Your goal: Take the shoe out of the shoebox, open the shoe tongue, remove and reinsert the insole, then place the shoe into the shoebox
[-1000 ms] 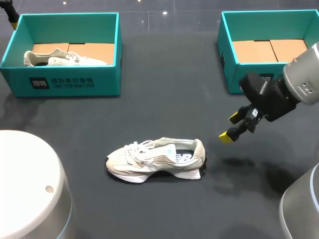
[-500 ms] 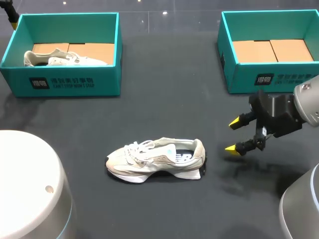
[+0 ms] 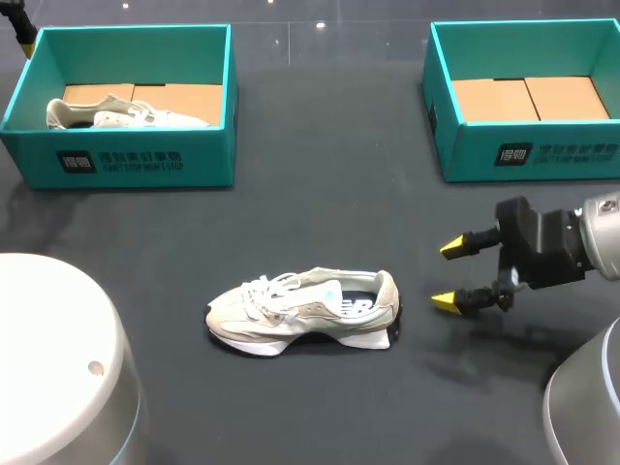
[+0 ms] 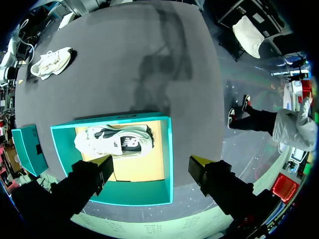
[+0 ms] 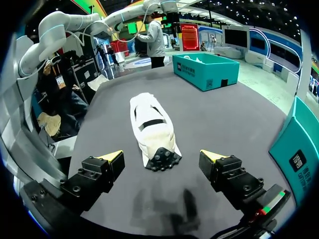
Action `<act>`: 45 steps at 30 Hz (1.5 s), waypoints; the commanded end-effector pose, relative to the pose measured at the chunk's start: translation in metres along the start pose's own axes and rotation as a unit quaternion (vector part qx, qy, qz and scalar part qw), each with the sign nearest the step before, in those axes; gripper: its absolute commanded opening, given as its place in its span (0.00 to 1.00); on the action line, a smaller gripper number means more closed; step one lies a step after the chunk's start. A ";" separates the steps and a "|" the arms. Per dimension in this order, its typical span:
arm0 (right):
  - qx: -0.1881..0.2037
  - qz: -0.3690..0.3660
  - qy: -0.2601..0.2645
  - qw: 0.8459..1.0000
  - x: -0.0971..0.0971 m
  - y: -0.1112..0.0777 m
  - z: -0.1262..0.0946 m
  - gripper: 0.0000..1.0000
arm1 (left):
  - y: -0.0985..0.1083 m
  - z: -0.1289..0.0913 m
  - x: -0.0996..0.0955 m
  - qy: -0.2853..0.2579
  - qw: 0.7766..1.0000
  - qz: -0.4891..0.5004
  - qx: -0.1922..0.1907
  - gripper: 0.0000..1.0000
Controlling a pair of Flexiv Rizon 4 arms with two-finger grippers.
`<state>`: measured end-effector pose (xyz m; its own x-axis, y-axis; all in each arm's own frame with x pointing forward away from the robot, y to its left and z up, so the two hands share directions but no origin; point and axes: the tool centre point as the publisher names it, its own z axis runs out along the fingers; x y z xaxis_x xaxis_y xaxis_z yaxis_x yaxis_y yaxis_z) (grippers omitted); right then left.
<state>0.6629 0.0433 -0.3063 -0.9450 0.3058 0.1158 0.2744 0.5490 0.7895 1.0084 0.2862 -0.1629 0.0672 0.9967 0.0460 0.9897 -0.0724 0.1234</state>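
Observation:
A cream sneaker (image 3: 305, 312) stands upright on the dark table, toe to the left. My right gripper (image 3: 448, 274) hangs open just right of its heel, apart from it. In the right wrist view the sneaker (image 5: 152, 127) lies straight ahead, heel toward the open gripper (image 5: 161, 157). My left gripper (image 4: 152, 163) is open high above the left teal shoebox (image 4: 167, 149), which holds a second sneaker (image 4: 114, 141). That shoebox (image 3: 136, 165) stands at the back left, the right teal shoebox (image 3: 542, 155) at the back right with only cardboard inside.
The white bases of my arms (image 3: 58, 368) fill the front corners of the head view. Open dark table lies between the two boxes and all around the sneaker.
My right gripper has dropped lower toward the table and turned, so that its fingers now point at the sneaker's heel. The sneaker and the left arm have stayed still.

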 end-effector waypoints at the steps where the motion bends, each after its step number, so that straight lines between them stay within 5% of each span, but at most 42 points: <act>1: -0.021 -0.039 -0.002 0.999 -0.001 -0.011 0.000 1.00 | -0.001 -0.001 0.000 0.001 1.000 0.001 -0.001 1.00; 17: -0.068 -0.100 -0.007 0.993 -0.030 -0.063 0.010 1.00 | -0.001 -0.001 0.000 0.001 1.000 0.001 -0.001 1.00; 32: -0.068 -0.100 -0.007 0.993 -0.030 -0.063 0.010 1.00 | -0.001 -0.001 0.000 0.001 1.000 0.001 -0.001 1.00; 40: -0.101 -0.061 -0.012 0.993 -0.043 -0.099 0.005 1.00 | -0.001 -0.001 0.000 0.001 1.000 0.001 -0.001 1.00; 45: -0.109 -0.056 -0.006 0.992 -0.044 -0.104 0.008 1.00 | -0.001 -0.001 0.000 0.001 1.000 0.001 -0.001 1.00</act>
<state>0.6744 -0.0225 -0.3960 -0.9635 0.2673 0.0118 0.1230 0.4035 0.9066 1.0084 0.2863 -0.1629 0.0672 0.9967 0.0461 0.9897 -0.0724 0.1233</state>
